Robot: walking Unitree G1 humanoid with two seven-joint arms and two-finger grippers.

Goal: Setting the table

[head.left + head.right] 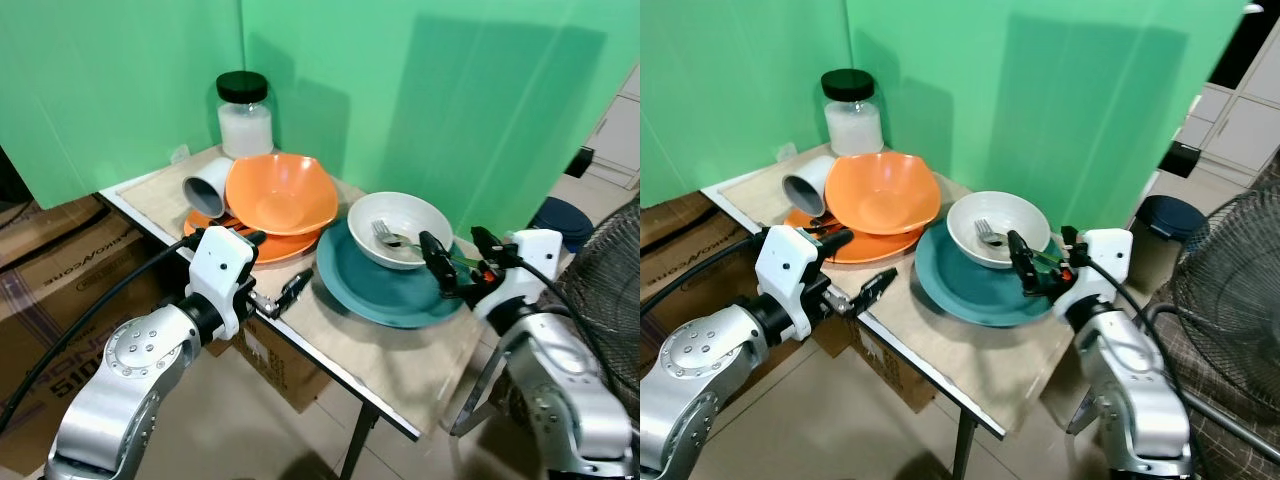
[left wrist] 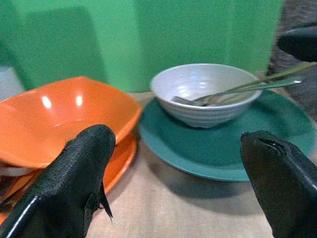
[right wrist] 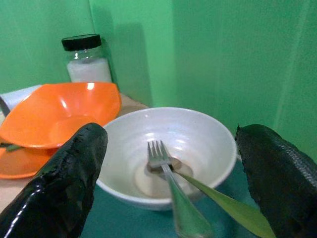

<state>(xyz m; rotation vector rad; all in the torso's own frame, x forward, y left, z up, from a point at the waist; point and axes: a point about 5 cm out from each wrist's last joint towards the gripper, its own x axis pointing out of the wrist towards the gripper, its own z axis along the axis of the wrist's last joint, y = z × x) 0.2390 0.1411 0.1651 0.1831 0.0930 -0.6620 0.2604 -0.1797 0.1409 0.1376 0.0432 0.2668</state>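
A white bowl (image 1: 420,215) sits on a teal plate (image 1: 370,290) on the right half of the small table (image 1: 400,370). In the bowl lie a fork (image 3: 161,158) and a green-handled utensil (image 3: 223,203), their handles pointing out over the rim. My right gripper (image 1: 462,258) is open at the bowl's right side, and the handles run between its fingers (image 3: 59,183). An orange bowl (image 1: 280,190) rests on an orange plate (image 1: 280,248) to the left. My left gripper (image 1: 272,265) is open at the table's front edge, between the two plates, holding nothing.
A white cup (image 1: 208,185) lies on its side on the edge of the orange plate, beside a black-lidded jar (image 1: 245,115). Green screens stand close behind the table. Cardboard boxes (image 1: 50,250) stand at the left, and a wire fan (image 1: 600,270) at the right.
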